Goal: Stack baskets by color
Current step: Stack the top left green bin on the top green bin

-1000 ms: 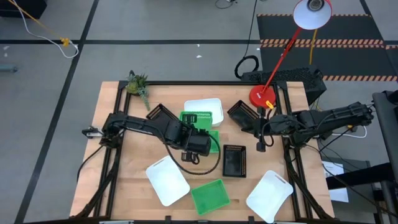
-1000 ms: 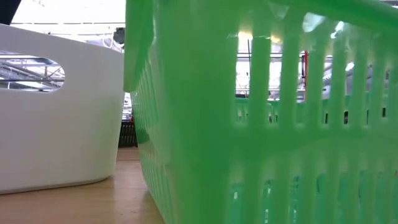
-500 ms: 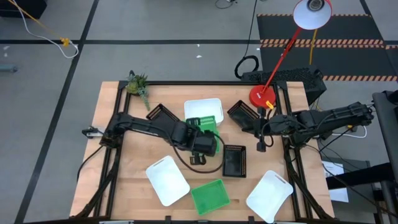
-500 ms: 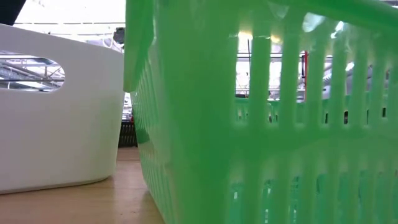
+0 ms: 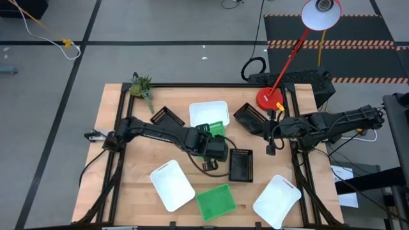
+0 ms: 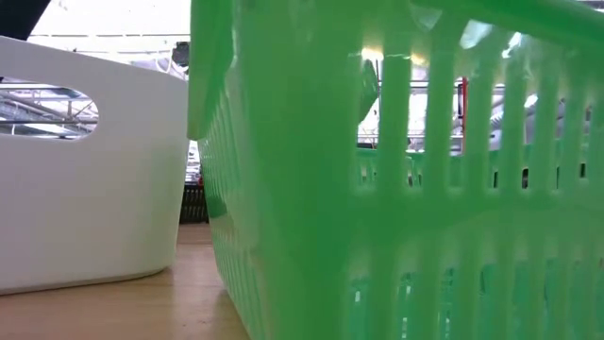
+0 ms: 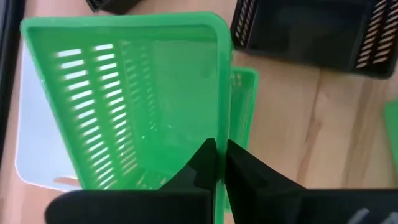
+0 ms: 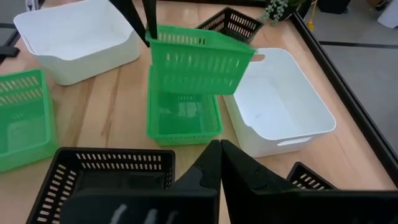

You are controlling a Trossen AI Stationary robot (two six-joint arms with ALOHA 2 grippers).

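Baskets lie scattered over the wooden table (image 5: 128, 191). Near the middle, the left gripper (image 7: 221, 163) pinches the rim of a green basket (image 8: 198, 59) between closed fingers and holds it tilted in the air, just above a second green basket (image 8: 183, 119) that rests flat on the table. A white basket (image 5: 206, 111) stands at 12 o'clock from this pair, touching or nearly touching the lower one. A third green basket (image 5: 215, 201) sits at 6 o'clock, near the table's front edge, with a white basket (image 5: 171, 185) at its 10 o'clock and another white one (image 5: 276, 200) at its 3 o'clock. One black basket (image 5: 241, 165) lies at 4 o'clock from the left gripper; another (image 5: 166, 117) lies at 10 o'clock from it, and a third (image 5: 249, 117) at 2 o'clock, near the red lamp base (image 5: 269, 98). The right gripper (image 5: 269, 151) hangs beside the table's right edge, its fingers closed on nothing. A small plant (image 5: 142, 87) lies at the table's far left corner.
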